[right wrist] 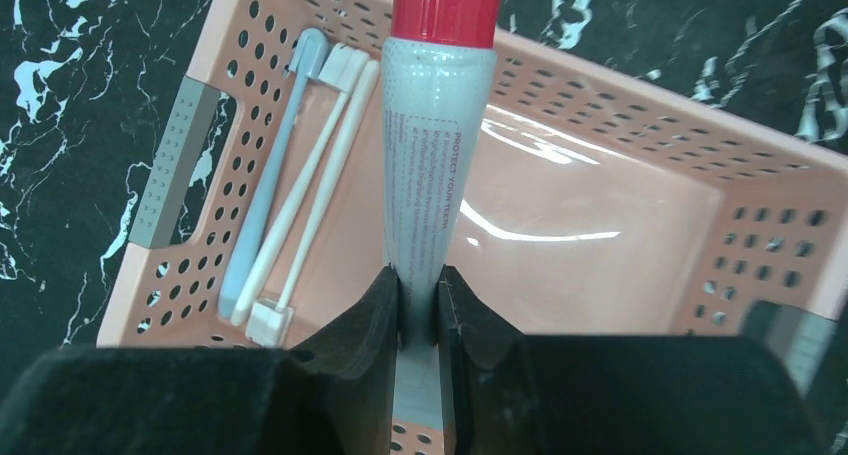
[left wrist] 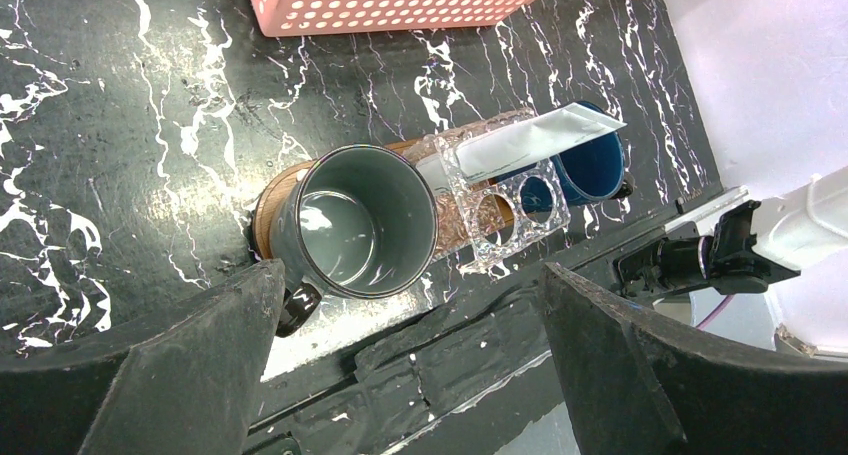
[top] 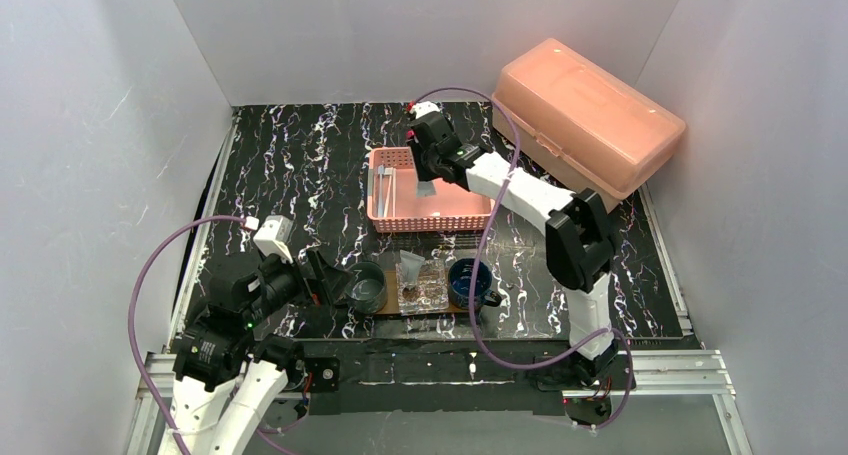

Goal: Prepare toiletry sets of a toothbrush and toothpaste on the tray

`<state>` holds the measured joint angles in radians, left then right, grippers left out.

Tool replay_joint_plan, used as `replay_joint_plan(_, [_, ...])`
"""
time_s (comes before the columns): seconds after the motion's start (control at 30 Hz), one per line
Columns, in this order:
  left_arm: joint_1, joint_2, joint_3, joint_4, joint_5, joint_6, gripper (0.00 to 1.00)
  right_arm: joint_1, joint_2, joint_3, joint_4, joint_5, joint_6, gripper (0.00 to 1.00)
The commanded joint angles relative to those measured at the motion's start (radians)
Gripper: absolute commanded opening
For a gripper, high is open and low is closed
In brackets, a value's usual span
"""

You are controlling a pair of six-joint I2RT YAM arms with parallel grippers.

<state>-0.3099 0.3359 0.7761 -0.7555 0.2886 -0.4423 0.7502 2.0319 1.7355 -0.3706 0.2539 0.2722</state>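
Three things stand in a row on the brown oval tray [left wrist: 268, 200]: a grey-green cup [top: 368, 287], empty inside in the left wrist view [left wrist: 355, 220], a clear rack with round holes holding a white toothpaste tube [left wrist: 530, 140], and a dark blue mug [top: 469, 282]. My left gripper [top: 330, 280] is open and empty, just left of the grey-green cup. My right gripper [top: 428, 180] is shut on a white toothpaste tube with a red cap [right wrist: 435, 165] and holds it over the pink mesh basket [right wrist: 600, 225]. White toothbrushes [right wrist: 310, 175] and a light blue one [right wrist: 270, 165] lie at the basket's left side.
A large salmon lidded box [top: 585, 115] stands at the back right, close behind the right arm. The pink basket [top: 440, 215] sits just behind the tray. White walls enclose the black marbled table [top: 290, 175]. The table's front metal edge [top: 450, 365] runs just below the tray.
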Motion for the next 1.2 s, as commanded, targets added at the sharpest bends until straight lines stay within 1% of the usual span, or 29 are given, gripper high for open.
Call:
replay_joint_plan(0.0, [-0.003, 0.02, -0.009, 0.013, 0.007, 0.01, 0.98, -0.002, -0.116, -0.027, 0.012, 0.077, -0.099, 0.21])
replay_joint_plan(0.23, [-0.003, 0.033, -0.009, 0.013, 0.013, 0.01, 0.98, 0.0, -0.253, -0.067, -0.029, 0.048, -0.166, 0.21])
replay_joint_plan(0.43, [-0.003, 0.054, -0.005, 0.013, 0.032, 0.012, 0.98, 0.012, -0.376, -0.103, -0.09, -0.043, -0.207, 0.21])
replay_joint_plan(0.6, [-0.002, 0.083, 0.011, 0.015, 0.068, 0.02, 0.98, 0.047, -0.485, -0.134, -0.155, -0.104, -0.265, 0.21])
replay_joint_plan(0.77, [-0.003, 0.12, 0.026, 0.044, 0.128, -0.039, 0.98, 0.124, -0.597, -0.187, -0.188, -0.172, -0.334, 0.21])
replay_joint_plan(0.97, [-0.002, 0.181, 0.09, 0.06, 0.236, -0.135, 0.98, 0.243, -0.683, -0.209, -0.259, -0.144, -0.391, 0.21])
replay_joint_plan(1.17, [-0.002, 0.231, 0.165, 0.057, 0.335, -0.203, 0.98, 0.329, -0.75, -0.241, -0.288, -0.136, -0.412, 0.21])
